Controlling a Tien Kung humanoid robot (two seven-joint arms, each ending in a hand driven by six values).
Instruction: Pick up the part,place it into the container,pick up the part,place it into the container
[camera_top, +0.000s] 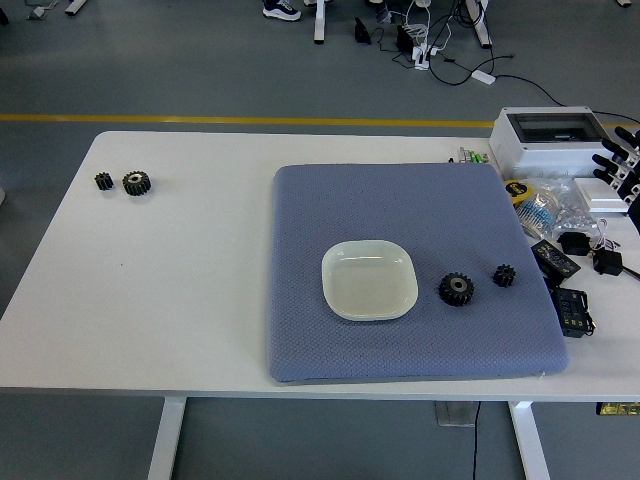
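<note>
Sitting on blue mat: large gear and small gear, right of empty white dish. Right hand at right edge, fingers spread, empty. No legible writing.

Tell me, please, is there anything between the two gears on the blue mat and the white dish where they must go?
Nothing visible blocks the way. The larger gear lies just right of the white dish, with only bare blue mat between them. The smaller gear lies further right, so the larger gear sits roughly on its straight line to the dish.
</note>
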